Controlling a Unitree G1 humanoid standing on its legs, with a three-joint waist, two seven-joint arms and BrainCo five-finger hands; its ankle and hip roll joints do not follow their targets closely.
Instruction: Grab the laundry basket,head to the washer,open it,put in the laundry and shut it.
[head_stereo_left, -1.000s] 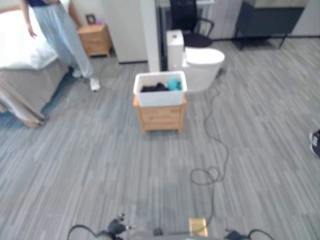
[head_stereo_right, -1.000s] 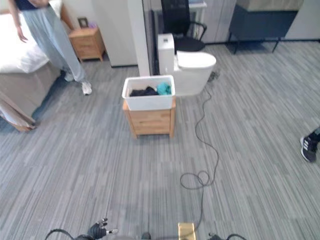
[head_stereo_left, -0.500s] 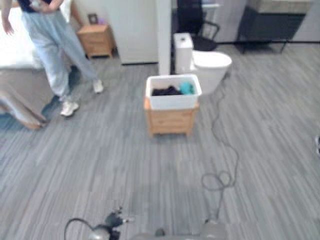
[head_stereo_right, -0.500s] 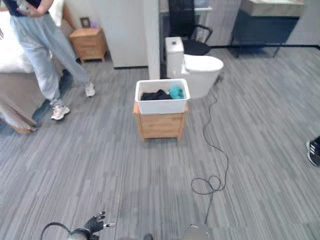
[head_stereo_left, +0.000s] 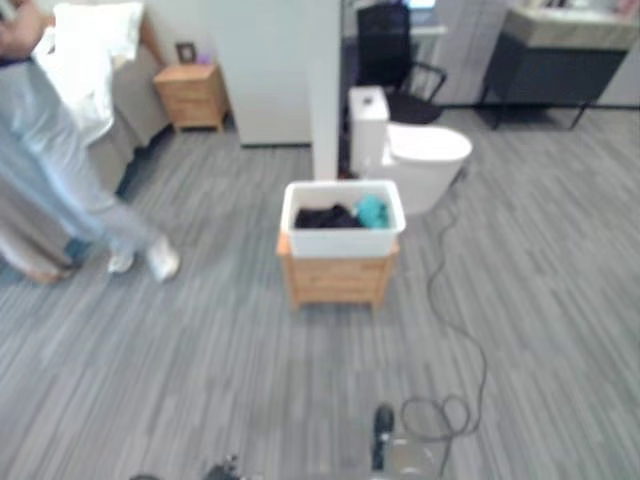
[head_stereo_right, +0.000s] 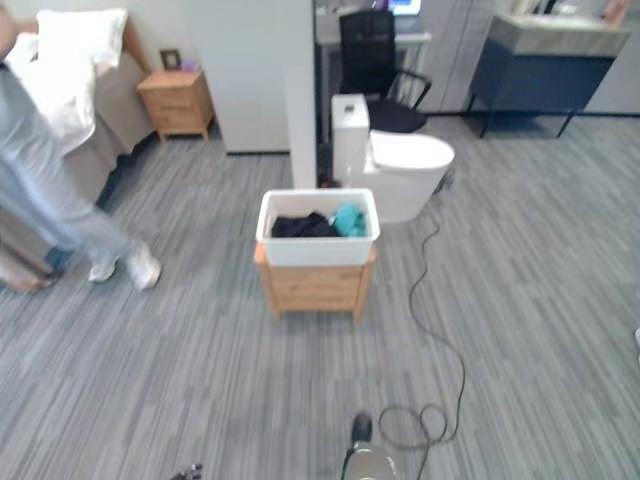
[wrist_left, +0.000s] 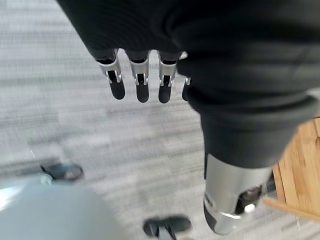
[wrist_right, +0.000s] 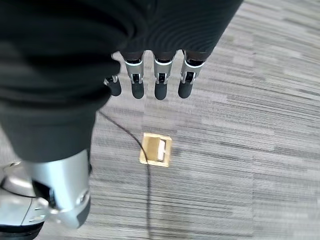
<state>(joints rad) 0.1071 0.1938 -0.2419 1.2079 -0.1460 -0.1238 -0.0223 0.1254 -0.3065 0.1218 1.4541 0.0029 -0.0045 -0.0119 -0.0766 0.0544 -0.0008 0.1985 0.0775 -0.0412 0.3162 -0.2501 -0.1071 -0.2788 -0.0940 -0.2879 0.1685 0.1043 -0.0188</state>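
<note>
The white laundry basket (head_stereo_left: 343, 218) stands on a low wooden cabinet (head_stereo_left: 338, 280) in the middle of the room, some way ahead of me. Dark clothes (head_stereo_right: 296, 227) and a teal garment (head_stereo_right: 348, 219) lie in it. My left hand (wrist_left: 142, 86) hangs over the grey plank floor with straight fingers and holds nothing. My right hand (wrist_right: 160, 82) hangs likewise over the floor, fingers straight and empty. Both hands are far from the basket.
A person (head_stereo_left: 55, 170) walks at the left beside a bed (head_stereo_left: 95, 60). Behind the basket are a white toilet (head_stereo_left: 425, 158), a white pillar (head_stereo_left: 325, 90), a black office chair (head_stereo_left: 392, 60) and a dark vanity (head_stereo_left: 570, 55). A brass floor socket (wrist_right: 156, 149) lies under my right hand.
The camera has shifted and the basket now sits lower and closer in view. The person has walked from near the nightstand to the left foreground. My hands hang as before.
</note>
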